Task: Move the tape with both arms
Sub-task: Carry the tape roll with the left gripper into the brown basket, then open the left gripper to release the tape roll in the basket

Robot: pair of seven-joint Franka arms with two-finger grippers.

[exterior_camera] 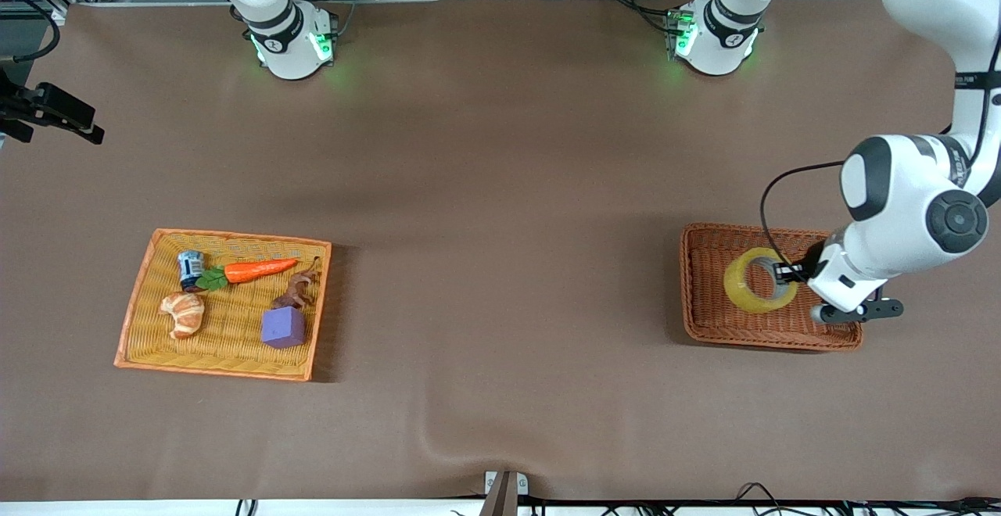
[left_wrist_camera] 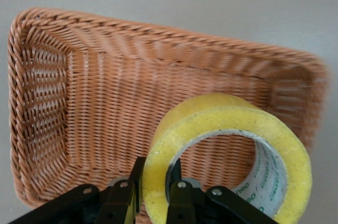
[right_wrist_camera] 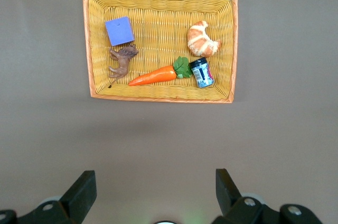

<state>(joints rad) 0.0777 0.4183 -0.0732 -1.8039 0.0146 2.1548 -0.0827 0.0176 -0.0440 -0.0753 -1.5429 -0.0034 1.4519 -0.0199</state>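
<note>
At the right arm's end of the table, a yellow basket (exterior_camera: 224, 305) waits; at the left arm's end, the tape (exterior_camera: 759, 281) is gripped.

Yellow basket holds a can (exterior_camera: 190, 267), carrot (exterior_camera: 252, 270), croissant (exterior_camera: 184, 313), toy animal (exterior_camera: 295, 289) and purple cube (exterior_camera: 284, 327). Right gripper (right_wrist_camera: 153, 195) hangs high over bare table (exterior_camera: 500, 188) beside that basket, fingers spread wide, holding nothing; this arm waits, likely idle for now. Over the brown basket (exterior_camera: 704, 320), the left gripper (exterior_camera: 786, 274) pinches the tape's ring wall, one finger (left_wrist_camera: 181, 192) inside the core, the other outside. The roll is tilted only slightly from flat in the basket; whether it touches the weave I cannot tell. Gripping the wall probably leaves the remaining rim free.
</note>
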